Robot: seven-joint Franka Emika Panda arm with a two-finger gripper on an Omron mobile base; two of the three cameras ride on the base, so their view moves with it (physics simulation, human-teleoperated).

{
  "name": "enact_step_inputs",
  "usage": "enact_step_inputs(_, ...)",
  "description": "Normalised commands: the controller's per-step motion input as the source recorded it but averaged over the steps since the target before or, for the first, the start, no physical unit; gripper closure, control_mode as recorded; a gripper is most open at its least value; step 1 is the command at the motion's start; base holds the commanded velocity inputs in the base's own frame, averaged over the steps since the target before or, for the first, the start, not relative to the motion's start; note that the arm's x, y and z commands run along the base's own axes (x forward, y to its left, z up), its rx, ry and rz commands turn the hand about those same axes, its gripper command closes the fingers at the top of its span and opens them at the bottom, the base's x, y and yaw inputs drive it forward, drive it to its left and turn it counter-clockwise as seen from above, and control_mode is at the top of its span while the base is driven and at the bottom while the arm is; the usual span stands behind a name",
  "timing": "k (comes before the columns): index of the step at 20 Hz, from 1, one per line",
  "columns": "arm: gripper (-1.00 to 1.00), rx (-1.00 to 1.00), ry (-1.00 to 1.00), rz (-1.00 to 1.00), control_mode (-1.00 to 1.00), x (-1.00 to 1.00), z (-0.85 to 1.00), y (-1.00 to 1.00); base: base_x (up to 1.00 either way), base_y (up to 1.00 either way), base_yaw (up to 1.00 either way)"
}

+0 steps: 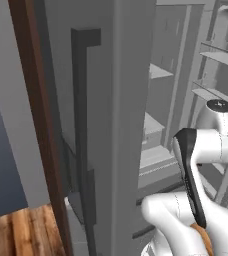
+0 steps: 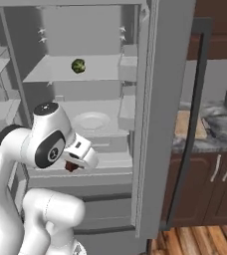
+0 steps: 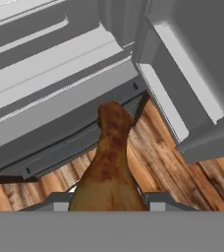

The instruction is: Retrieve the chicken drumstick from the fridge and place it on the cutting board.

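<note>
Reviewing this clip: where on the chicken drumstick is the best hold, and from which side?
On the thick meaty end, coming from behind that end. In the hand view the chicken drumstick widens toward the tool, shut on it, while its narrow bone end points away toward the fridge.

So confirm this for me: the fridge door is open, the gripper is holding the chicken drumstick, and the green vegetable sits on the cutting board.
One thing is wrong: the green vegetable sits on an upper shelf inside the fridge, not on the cutting board, as the right base view shows. The door is open, and the gripper does hold the chicken drumstick.
</note>
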Motion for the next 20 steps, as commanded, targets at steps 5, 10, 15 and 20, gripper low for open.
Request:
enact_step_inputs(5, 1.0, 0.0, 0.0, 0.0, 1.0, 0.0, 0.0, 0.0, -0.93, 0.22, -0.38)
enact_step_inputs(10, 1.0, 0.0, 0.0, 0.0, 1.0, 0.0, 0.0, 0.0, -0.71, 0.12, -0.39)
enact_step_inputs(15, 1.0, 0.0, 0.0, 0.0, 1.0, 0.0, 0.0, 0.0, -1.0, 0.23, -0.43)
enact_step_inputs(20, 1.0, 0.0, 0.0, 0.0, 1.0, 0.0, 0.0, 0.0, -1.0, 0.36, -0.54)
